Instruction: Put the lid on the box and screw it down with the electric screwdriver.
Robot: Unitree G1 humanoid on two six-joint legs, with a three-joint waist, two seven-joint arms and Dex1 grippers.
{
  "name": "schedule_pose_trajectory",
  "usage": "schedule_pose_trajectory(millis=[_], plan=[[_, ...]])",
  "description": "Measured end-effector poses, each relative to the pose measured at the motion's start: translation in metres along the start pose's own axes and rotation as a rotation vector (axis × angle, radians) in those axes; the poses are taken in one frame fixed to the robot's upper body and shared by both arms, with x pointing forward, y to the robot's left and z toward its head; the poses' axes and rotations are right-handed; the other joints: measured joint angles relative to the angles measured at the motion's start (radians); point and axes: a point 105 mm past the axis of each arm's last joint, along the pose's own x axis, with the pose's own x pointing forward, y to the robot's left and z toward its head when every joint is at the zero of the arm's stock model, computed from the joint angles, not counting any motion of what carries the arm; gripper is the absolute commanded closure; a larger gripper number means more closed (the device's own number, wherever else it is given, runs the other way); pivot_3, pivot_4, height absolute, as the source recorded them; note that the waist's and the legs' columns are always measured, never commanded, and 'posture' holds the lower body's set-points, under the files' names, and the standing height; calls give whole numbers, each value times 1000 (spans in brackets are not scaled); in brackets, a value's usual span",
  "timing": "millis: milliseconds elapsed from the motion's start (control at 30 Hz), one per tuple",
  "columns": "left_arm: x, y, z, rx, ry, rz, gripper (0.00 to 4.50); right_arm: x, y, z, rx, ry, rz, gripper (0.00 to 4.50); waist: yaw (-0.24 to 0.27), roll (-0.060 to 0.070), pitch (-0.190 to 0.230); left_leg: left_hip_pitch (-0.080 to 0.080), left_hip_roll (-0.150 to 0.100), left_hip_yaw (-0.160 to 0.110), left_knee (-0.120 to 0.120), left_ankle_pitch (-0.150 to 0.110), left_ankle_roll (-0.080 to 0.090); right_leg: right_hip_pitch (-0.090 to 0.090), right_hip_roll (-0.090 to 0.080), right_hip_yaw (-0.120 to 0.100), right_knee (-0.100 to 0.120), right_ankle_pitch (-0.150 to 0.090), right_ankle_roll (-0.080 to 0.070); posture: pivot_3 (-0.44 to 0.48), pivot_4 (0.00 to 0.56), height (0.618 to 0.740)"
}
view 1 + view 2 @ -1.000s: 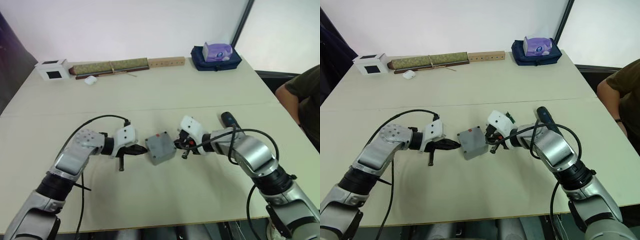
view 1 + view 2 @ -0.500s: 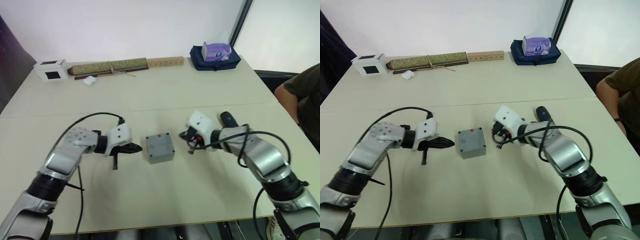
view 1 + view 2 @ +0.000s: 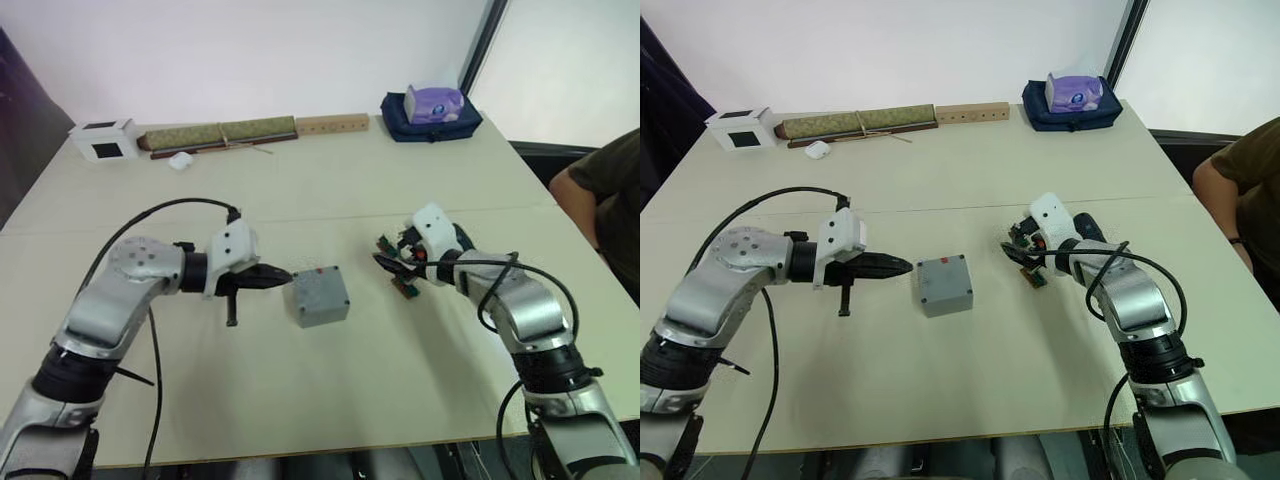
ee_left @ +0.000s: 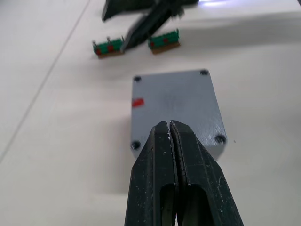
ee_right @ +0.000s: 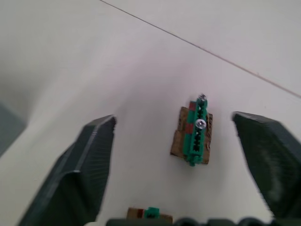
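The grey box (image 3: 325,311) stands mid-table with the lid (image 4: 176,101) lying flat on it, red mark (image 4: 137,102) up and an empty screw hole at each corner. My left gripper (image 3: 287,277) is shut, its tips at the box's left edge, higher than the lid. My right gripper (image 3: 392,264) is open to the right of the box, its fingers (image 5: 89,160) straddling a small green circuit piece (image 5: 194,134) on the table. A black cylinder, apparently the electric screwdriver (image 3: 1087,226), lies partly hidden behind my right wrist.
A second green piece (image 4: 109,47) lies beside the first. Along the far edge are a white box with a black square (image 3: 103,140), a long rolled mat (image 3: 220,132), a wooden block (image 3: 332,124) and a blue bag with tissues (image 3: 432,108). A person (image 3: 605,190) sits at the right.
Both grippers came away from the box sides. My right gripper drew back to the right and opened over the green pieces. My left rose.
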Motion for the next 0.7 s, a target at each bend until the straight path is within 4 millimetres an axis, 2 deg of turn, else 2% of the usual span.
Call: schedule_pose_trajectory(millis=[300,467,633,700], plan=[[2,1,2,-4,-6,10,4500,10,-13,2,55,-5,-36,66,-2,0,0,0,0,0,0,0,0,0,0,0,0,0,0,0,150,740],[2,2,3,-2,-9,10,4500,14,-14,-3,76,6,-35,66,-2,0,0,0,0,0,0,0,0,0,0,0,0,0,0,0,150,740],[3,2,4,-1,-13,12,4500,17,-15,-2,82,4,-39,1259,-2,0,0,0,0,0,0,0,0,0,0,0,0,0,0,0,150,740],[3,2,4,0,-14,13,4500,18,-14,-3,86,5,-35,2041,-2,0,0,0,0,0,0,0,0,0,0,0,0,0,0,0,150,740]])
